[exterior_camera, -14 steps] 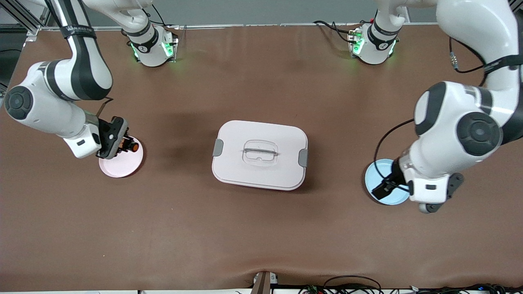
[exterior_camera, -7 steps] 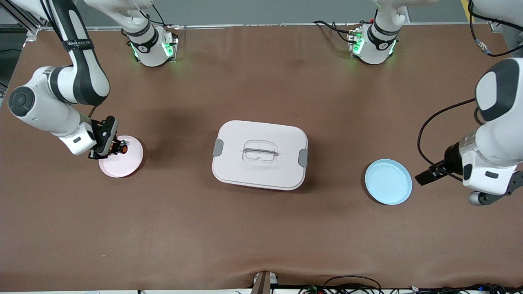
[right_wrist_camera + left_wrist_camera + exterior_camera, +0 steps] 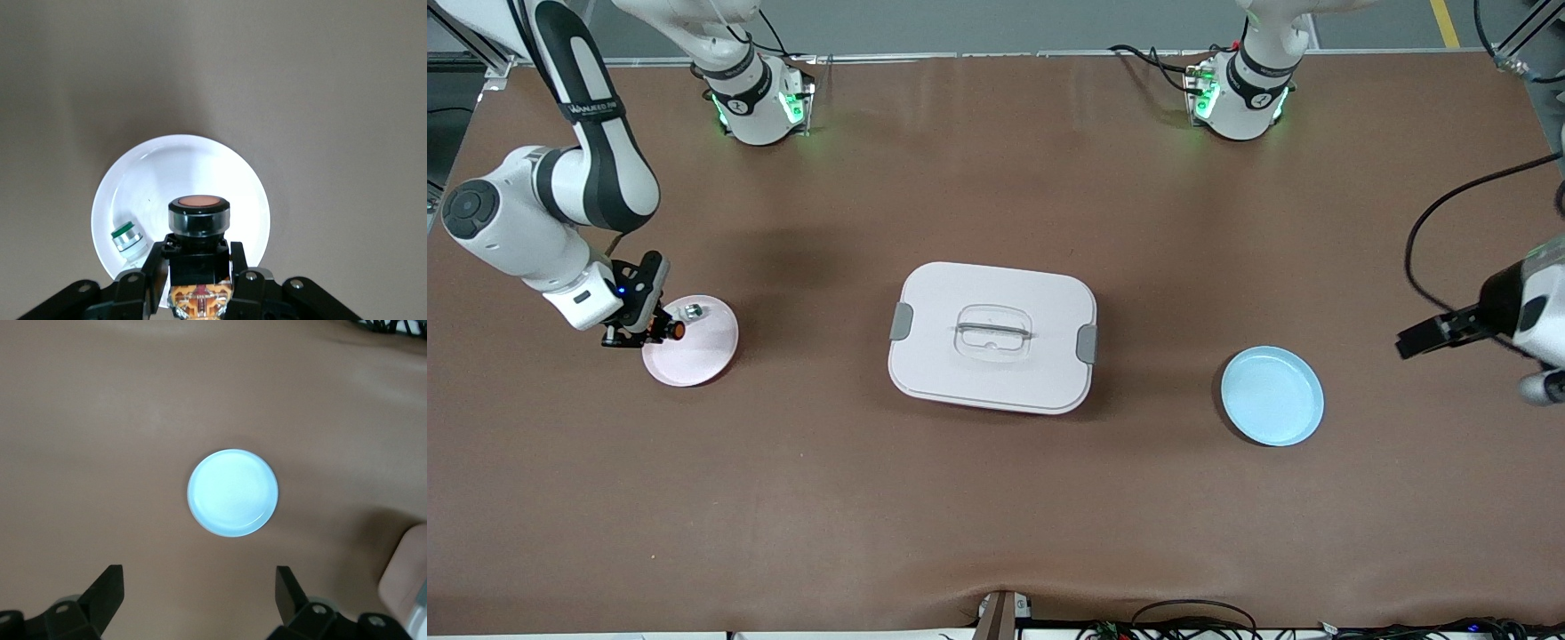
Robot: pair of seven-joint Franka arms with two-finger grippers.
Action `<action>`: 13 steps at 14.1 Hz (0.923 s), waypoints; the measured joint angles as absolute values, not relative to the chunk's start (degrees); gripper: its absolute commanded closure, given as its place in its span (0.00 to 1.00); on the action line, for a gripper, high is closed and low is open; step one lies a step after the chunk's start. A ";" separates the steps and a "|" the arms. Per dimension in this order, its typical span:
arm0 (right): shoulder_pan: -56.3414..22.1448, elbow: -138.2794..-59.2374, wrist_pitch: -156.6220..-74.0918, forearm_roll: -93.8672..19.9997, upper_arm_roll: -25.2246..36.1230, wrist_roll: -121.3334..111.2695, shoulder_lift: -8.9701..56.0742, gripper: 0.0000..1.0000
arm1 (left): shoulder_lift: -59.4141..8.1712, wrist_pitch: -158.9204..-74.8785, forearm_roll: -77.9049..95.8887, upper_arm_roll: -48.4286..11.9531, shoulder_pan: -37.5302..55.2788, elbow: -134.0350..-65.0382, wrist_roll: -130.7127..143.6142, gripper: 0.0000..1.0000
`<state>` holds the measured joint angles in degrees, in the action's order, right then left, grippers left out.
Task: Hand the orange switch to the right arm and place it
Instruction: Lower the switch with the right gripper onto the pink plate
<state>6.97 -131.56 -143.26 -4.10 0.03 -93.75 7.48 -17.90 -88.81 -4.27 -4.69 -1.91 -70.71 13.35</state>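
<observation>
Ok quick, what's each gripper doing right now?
Left gripper: open, empty, above the table.
Right gripper: shut on the switch, over the pink plate.

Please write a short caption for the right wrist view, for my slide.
Right tool shut on the orange switch, over the pink plate.

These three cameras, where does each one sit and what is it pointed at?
Front view: high across the table, facing both arm bases; shows the white box, both arms and both plates.
Left wrist view: on the left arm, looking down at the blue plate; the open left end effector shows.
Right wrist view: on the right arm, over the pink plate; the right end effector grips the orange switch.
Front and wrist views share the plates.
</observation>
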 measured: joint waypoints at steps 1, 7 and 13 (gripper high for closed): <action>7.01 -131.72 -144.28 -3.79 0.02 -93.88 8.15 1.00 | -15.82 -88.59 -4.26 -4.44 -1.92 -72.19 11.98 0.00; 7.05 -131.97 -150.63 -3.03 -0.03 -93.89 13.75 1.00 | -4.35 -88.42 -4.26 -2.67 0.74 -81.92 9.48 0.00; 7.10 -132.01 -154.75 -3.01 -0.04 -93.94 18.96 1.00 | 2.40 -89.01 -4.08 0.17 3.50 -89.32 7.38 0.00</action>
<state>7.10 -132.01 -154.75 -3.01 -0.04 -93.94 18.96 2.40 -89.01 -4.08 0.17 3.50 -89.32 7.38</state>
